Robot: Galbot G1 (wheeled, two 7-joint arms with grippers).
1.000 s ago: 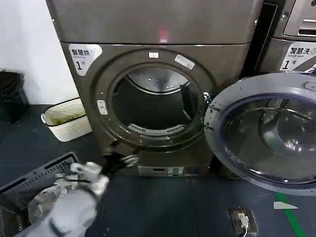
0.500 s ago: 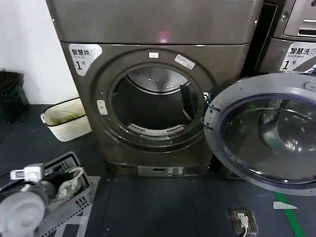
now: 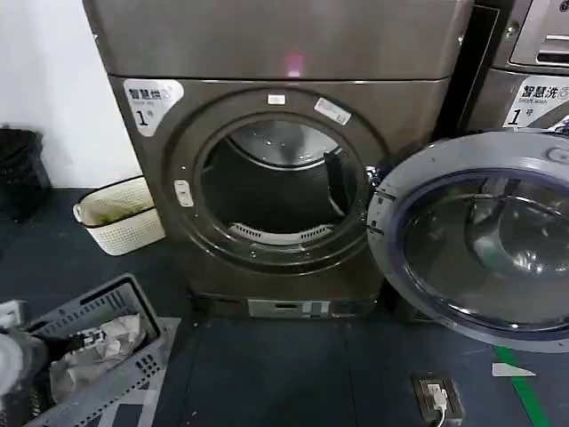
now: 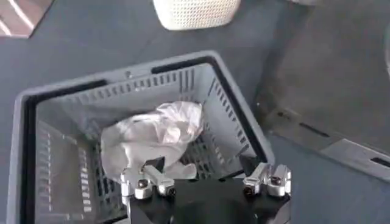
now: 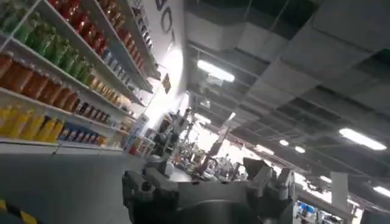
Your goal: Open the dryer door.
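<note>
Head view has the round grey-backed dryer door (image 3: 480,240) swung wide, while the left wrist view finds the left gripper (image 4: 206,182), spread, above a slotted grey basket (image 4: 231,109).

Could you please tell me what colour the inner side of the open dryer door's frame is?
Grey, ringing the dark glass of the dryer door; clearest in the head view.

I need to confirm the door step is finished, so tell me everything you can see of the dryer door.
The dryer door is a large round porthole, swung wide open to the right of the bronze-grey dryer, hinged at the drum opening's right edge. Its grey inner side faces the head camera, a pale ring around a dark-rimmed, glossy tinted glass bowl. It stands upright, overlapping the neighbouring machine behind. No gripper touches it.
</note>
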